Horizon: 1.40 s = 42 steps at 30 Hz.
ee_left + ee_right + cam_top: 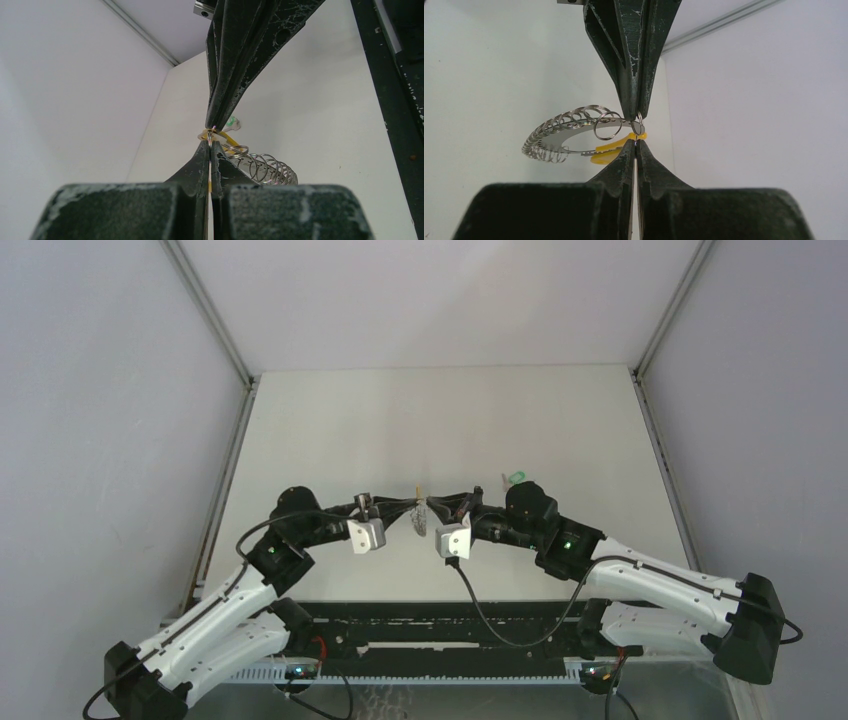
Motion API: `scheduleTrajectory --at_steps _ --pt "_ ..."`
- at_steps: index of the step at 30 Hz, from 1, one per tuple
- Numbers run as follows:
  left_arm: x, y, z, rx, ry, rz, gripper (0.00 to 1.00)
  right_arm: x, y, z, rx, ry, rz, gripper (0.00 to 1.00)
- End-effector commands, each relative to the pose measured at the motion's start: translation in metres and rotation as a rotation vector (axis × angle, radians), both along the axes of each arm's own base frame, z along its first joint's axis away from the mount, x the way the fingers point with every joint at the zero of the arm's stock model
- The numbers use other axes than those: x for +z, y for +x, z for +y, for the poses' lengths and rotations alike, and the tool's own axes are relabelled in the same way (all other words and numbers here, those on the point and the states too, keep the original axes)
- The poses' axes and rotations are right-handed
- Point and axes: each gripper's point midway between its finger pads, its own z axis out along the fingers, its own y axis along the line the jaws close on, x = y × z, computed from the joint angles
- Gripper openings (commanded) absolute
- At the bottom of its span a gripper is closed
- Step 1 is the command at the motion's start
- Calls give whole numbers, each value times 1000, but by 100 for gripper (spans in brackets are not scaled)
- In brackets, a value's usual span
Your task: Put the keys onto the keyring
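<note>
Both grippers meet tip to tip above the middle of the table. The keyring (555, 131), a flat grey ring strung with several small wire loops (265, 167), hangs between them (420, 522). A yellow-orange piece (610, 150) lies along its rim; I cannot tell whether it is a key's head. My left gripper (210, 143) is shut, a yellow sliver showing between its jaws. My right gripper (635, 142) is shut on a thin wire loop (640, 125) at the ring's yellow end. A green-headed key (516, 478) lies on the table behind the right gripper (434, 508); the left gripper (416, 502) faces it.
The white table (440, 420) is enclosed by pale walls with metal rails (215, 320) at the back corners. A black rail (440, 630) with cables runs along the near edge between the arm bases.
</note>
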Motion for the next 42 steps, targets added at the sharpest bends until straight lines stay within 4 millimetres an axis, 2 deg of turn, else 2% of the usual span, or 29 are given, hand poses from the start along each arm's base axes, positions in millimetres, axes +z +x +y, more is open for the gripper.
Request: scheduleTrajectory --at_steps 1,15,21,32,42 --pt "9 -14 -5 -79 -33 -20 0 18 -4 6 31 64 -31 0" --pt "9 -20 -7 -119 -30 -10 0 16 -7 10 92 37 -91 0" --pt "16 -23 -4 -138 -78 -23 0 10 -7 10 110 26 -65 0" --pt "27 -30 0 -172 -145 -27 0 -1 -1 14 127 70 -55 0" --pt "30 -27 3 -147 -172 -31 0 3 1 7 106 128 -53 0"
